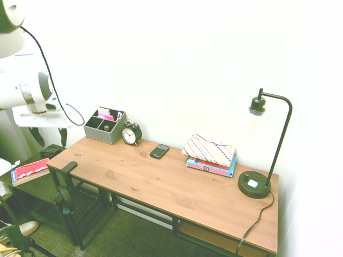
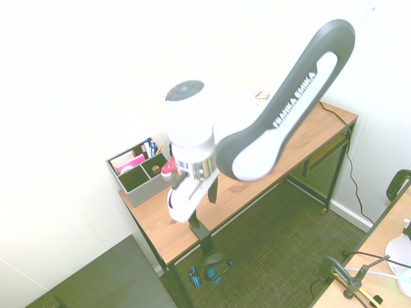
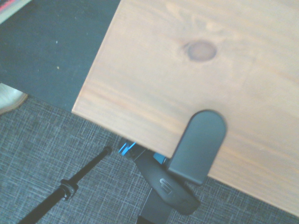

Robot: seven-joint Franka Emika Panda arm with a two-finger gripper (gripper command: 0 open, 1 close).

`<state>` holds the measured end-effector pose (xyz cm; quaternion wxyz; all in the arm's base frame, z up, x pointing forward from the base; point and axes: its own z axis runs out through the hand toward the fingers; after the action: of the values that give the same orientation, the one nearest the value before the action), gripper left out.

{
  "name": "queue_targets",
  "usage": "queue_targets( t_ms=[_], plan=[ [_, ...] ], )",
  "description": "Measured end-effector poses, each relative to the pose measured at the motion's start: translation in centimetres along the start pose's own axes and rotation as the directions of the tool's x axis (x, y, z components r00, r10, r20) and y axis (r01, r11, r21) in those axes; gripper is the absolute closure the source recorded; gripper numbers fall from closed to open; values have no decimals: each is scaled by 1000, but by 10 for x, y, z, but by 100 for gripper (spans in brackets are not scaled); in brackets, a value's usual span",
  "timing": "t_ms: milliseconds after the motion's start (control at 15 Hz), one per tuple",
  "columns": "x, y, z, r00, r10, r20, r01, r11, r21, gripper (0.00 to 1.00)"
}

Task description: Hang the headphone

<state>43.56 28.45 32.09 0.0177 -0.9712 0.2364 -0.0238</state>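
Observation:
The headphone (image 2: 210,271) hangs from a black clamp hook (image 2: 200,233) at the wooden table's (image 1: 161,182) left front corner, down below the tabletop. Its dark band loops over the hook and its blue parts (image 1: 65,211) show low by the table leg. In the wrist view the hook's pad (image 3: 198,144) sits on the table edge, with a sliver of blue headphone (image 3: 125,149) under it. My gripper (image 1: 50,137) hovers above and to the left of that corner, open, with nothing between its fingers.
A grey desk organizer (image 1: 104,128), an alarm clock (image 1: 130,134) and a phone (image 1: 159,151) stand along the back of the table. Further right are a patterned pouch on books (image 1: 210,158) and a black desk lamp (image 1: 254,184). A low side table bearing a red book (image 1: 31,170) stands left.

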Motion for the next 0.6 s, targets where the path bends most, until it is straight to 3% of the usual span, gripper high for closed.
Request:
queue_targets(
  t_ms=[200,400,600],
  plan=[
    [85,23,-80,992,125,23,-126,992,12,0],
    [156,80,-159,981,193,34,-194,981,18,0],
    [174,160,-229,973,230,35,-230,973,14,0]
  ],
)
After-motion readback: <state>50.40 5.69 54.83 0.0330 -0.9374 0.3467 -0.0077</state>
